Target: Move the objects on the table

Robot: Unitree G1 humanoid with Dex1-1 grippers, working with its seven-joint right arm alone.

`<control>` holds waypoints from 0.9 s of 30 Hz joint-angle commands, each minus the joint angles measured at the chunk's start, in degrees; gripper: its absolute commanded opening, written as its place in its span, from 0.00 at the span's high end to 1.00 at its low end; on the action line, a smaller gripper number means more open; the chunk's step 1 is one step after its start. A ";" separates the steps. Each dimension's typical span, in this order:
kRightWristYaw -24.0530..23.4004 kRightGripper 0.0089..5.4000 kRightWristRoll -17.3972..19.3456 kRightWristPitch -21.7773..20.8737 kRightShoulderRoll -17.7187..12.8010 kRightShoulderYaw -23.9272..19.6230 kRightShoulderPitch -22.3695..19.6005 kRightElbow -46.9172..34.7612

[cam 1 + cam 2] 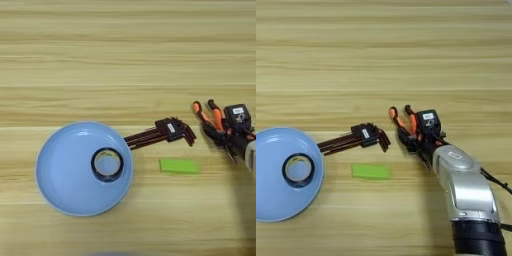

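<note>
Both views: right gripper's orange fingers | right only: silver forearm

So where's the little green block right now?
The green block lies flat on the table, just below the hex keys, between the blue plate on the left and the hand on the right.

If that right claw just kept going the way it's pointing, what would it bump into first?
The right gripper points up-left, with no object ahead of it. Beyond its fingers, only bare table shows, though depth is hard to judge.
</note>
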 commanded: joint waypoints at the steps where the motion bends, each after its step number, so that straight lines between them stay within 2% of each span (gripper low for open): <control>1: -0.20 0.49 0.85 1.01 -2.86 -1.59 -4.18 -9.52; 11: 0.57 0.50 2.10 5.81 -2.43 0.56 -4.83 -18.94; 19: 3.25 0.51 3.96 5.57 -0.97 4.96 -1.93 -25.65; 27: 7.07 0.51 6.33 4.68 -1.28 8.80 -0.09 -34.85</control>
